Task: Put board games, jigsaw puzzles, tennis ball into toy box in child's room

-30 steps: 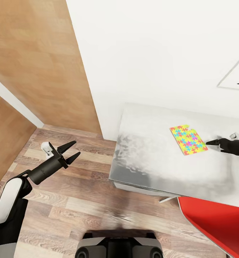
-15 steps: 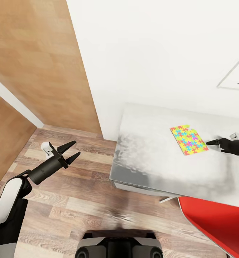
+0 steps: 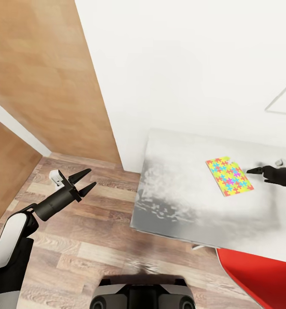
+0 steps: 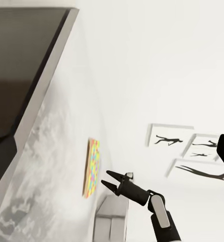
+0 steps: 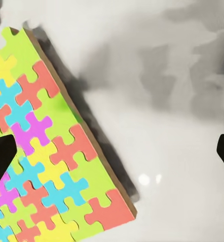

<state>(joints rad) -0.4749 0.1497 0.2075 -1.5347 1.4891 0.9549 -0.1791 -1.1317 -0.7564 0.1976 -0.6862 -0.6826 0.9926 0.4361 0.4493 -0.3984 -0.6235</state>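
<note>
Both arms hung clear of the desk, one jigsaw sheet lying on it.

Nearest, the left black two-fingered gripper hovered over the wood-plank floor off the table's left edge, its fingers spread and holding nothing. Beyond it stood the pale grey mottled table, set against the white wall, with the red-seated chair tucked at its near right corner. On the tabletop, toward the far right, lay a thin flat jigsaw puzzle of yellow, pink, blue and green pieces. The right black gripper hung just beside the sheet's right edge, above the tabletop, its fingers parted and empty.
</note>
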